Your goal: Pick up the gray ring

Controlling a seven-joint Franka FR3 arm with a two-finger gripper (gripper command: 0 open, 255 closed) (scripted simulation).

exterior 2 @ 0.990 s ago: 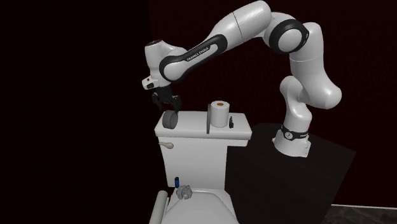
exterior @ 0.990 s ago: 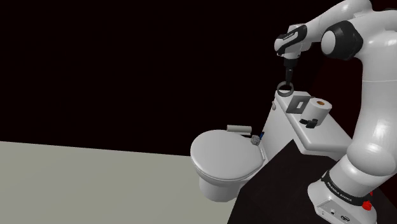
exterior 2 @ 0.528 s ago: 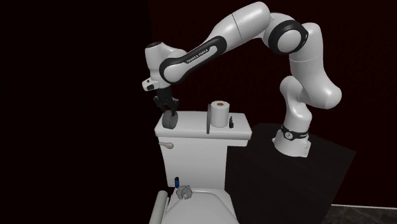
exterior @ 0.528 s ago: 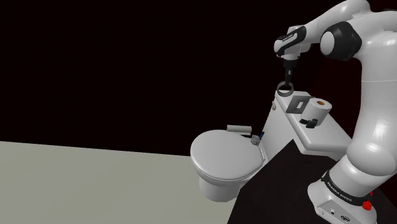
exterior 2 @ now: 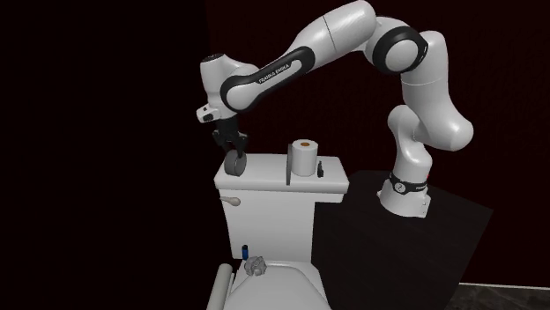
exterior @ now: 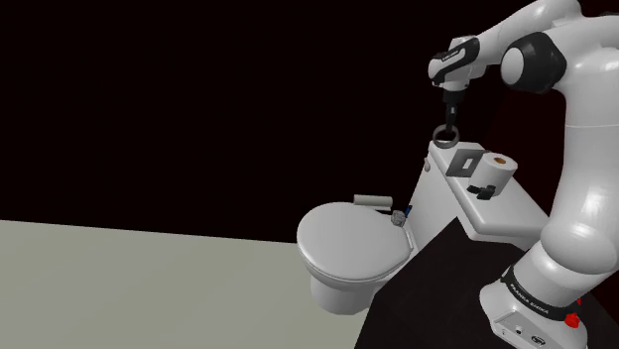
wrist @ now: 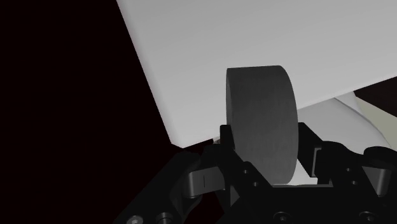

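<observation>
There is one toilet [exterior: 352, 241] with one tank [exterior 2: 273, 211]. At the tank top I count one dark grey ring [exterior 2: 235, 166], one paper roll [exterior 2: 304, 157], one small dark object [exterior 2: 322, 167] and one flat grey holder [exterior: 464, 162]. By the seat hinge lie one small blue item [exterior 2: 244, 252], one crumpled grey lump [exterior 2: 255, 265] and one white cylinder [exterior: 372, 201]. There is one arm [exterior 2: 335, 35] with one gripper [exterior 2: 234, 150].

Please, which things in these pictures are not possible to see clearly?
1. Second exterior view: grey lump on the toilet below the tank, too small to name.
2. Same view: dark item on the tank beside the paper roll, too small.
3. Same view: the toilet, cut off by the bottom edge.
4. Wrist view: lower part of the ring, covered by the gripper.
</observation>
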